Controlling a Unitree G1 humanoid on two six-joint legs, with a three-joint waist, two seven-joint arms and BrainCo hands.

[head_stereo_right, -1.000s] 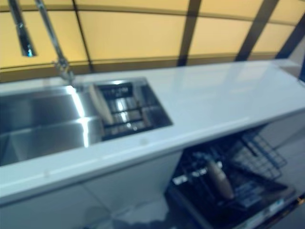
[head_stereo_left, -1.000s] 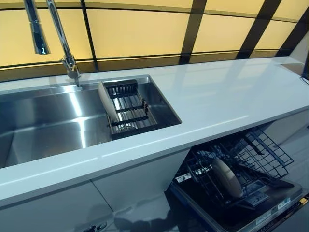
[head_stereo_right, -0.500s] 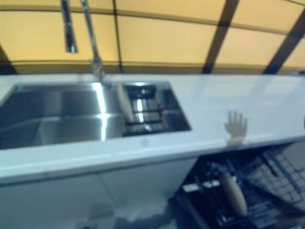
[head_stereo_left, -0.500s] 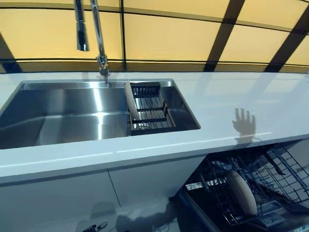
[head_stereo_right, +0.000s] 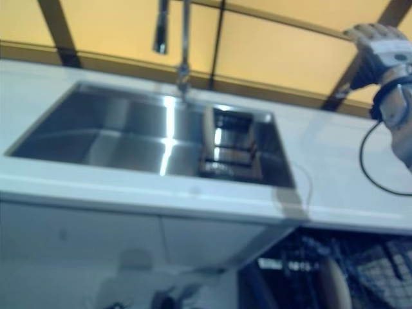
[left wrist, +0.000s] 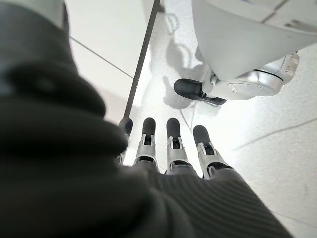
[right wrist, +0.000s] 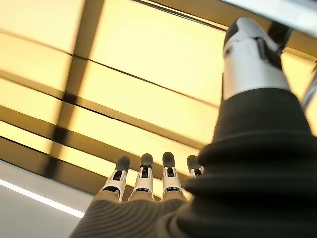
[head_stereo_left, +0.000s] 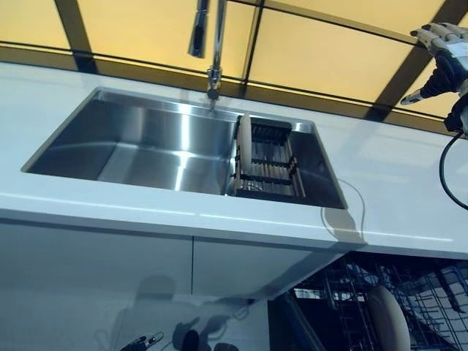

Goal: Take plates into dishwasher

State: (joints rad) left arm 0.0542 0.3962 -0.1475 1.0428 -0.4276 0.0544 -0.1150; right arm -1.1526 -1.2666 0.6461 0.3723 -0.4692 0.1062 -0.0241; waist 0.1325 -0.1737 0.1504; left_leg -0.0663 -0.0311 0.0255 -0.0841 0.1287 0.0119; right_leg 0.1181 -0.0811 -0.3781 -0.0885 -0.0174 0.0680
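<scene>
Steel sink (head_stereo_left: 139, 142) holds one plate (head_stereo_left: 245, 140) upright in its rack (head_stereo_left: 269, 164) (untouched); my right hand (head_stereo_left: 441, 40) and left hand (left wrist: 168, 148) hang empty, fingers straight.

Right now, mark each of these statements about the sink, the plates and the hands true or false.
1. A pale round plate stands on edge in the dark wire rack inside the steel sink. True.
2. The right hand grips a plate. False: it is raised, open and empty.
3. Another pale plate stands in the dishwasher's wire basket below the white counter. True.
4. The left hand rests on the counter. False: it hangs low over the floor, fingers straight.
5. Water runs from the faucet. False: none shows.
</scene>
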